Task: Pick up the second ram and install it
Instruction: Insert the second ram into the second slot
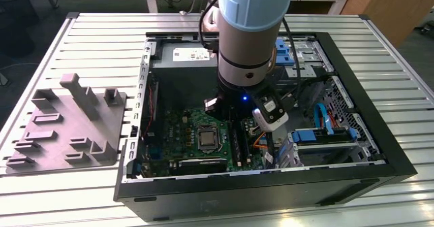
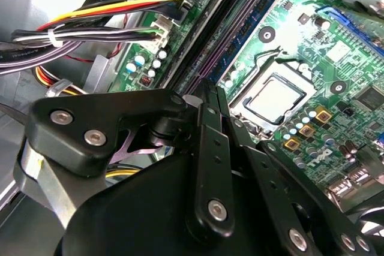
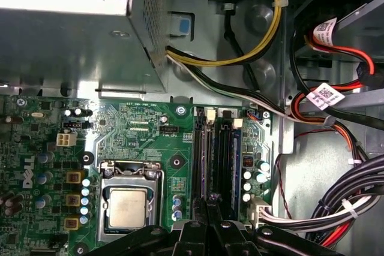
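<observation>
In its slot [image 3: 203,148], the second ram [image 3: 212,157] lies directly beneath the gripper [image 3: 211,205].

Support: a table [image 1: 101,44] of pale metal slats, seen in the exterior view
Toward the exterior view's left: a grey plastic block [image 1: 68,130] with upright slotted posts is laid flat on the slats
Centre to the exterior view's right: a black computer case [image 1: 271,191] is laid on its side, open face turned up
Relation: block and case are set just beside each other; contact cannot be told
</observation>
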Tool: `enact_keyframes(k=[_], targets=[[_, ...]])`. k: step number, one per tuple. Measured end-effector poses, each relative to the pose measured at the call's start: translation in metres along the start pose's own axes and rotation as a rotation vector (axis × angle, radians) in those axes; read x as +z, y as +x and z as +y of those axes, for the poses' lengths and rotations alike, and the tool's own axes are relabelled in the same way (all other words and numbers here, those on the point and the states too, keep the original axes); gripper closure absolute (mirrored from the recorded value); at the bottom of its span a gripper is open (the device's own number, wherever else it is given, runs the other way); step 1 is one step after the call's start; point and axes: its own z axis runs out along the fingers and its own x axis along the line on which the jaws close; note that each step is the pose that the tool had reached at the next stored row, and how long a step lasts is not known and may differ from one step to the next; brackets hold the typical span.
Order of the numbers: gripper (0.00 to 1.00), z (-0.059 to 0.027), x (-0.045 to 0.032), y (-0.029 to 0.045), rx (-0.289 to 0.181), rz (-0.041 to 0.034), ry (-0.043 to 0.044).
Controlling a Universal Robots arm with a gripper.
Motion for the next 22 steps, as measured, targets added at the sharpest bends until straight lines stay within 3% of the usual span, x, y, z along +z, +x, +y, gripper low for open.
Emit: enact_keyframes(k=[22], targets=[[0.89,-0.0011,0.0029,0.0001,0.000,0.0000,-0.0003]])
